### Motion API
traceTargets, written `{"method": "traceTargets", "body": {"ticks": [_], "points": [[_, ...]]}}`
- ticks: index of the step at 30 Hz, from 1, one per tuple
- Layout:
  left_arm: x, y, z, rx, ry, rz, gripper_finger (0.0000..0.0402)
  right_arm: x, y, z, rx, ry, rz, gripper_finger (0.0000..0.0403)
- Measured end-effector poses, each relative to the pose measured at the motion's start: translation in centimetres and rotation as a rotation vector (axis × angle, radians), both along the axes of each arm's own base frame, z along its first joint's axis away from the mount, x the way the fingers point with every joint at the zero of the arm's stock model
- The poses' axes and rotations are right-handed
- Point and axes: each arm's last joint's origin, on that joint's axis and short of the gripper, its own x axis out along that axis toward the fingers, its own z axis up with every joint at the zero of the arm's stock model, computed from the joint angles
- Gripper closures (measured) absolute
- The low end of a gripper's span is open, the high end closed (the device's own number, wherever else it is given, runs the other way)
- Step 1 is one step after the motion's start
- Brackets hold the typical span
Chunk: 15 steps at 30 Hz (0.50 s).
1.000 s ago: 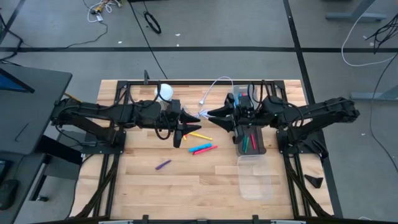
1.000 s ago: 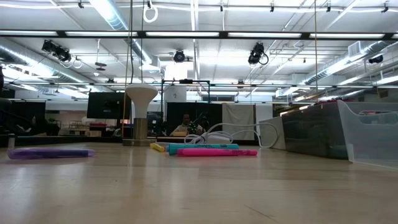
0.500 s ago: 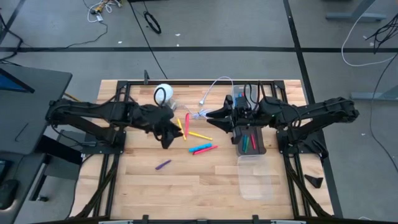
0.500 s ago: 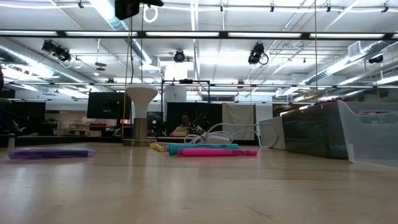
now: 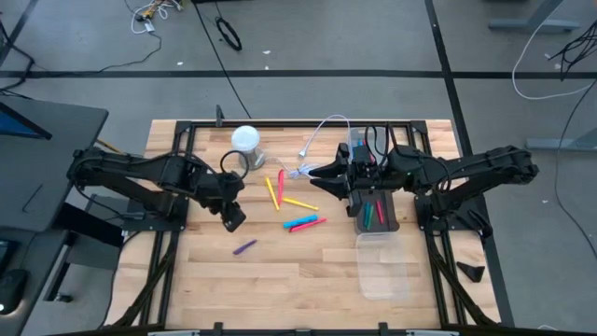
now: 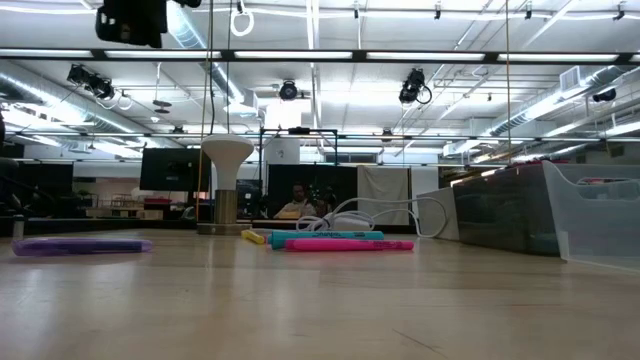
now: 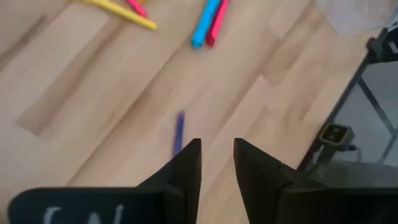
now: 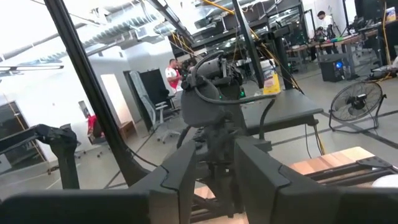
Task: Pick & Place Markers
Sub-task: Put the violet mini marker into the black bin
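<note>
Wooden table [image 5: 280,271] — purple marker [image 7: 179,131] beyond left gripper [image 7: 216,151] jaws.

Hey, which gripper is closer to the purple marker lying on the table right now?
The left. The left gripper hangs well above the table, up and to the left of the purple marker in the high view. The right gripper is across the table near the dark bin, beyond the other markers.

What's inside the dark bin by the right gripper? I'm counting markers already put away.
The dark bin shows a teal marker, a green marker and a red marker inside. The right gripper and arm cover its far end, so no full count.
</note>
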Motion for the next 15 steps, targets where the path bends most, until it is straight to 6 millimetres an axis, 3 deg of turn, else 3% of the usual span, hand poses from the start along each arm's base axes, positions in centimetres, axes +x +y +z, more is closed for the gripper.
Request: {"method": "traceTargets", "body": {"ticks": [7,15], "points": [[-0.1,-0.4,0.0,-0.122,0.034,0.012,0.0336,0.0,0.0,-0.1,-0.001,0.007,0.000,0.0291],[0.3,-1.9,-0.1,-0.201,0.039,0.022,0.0340,0.0,0.0,-0.2,-0.003,0.018,0.001,0.0291]]}}
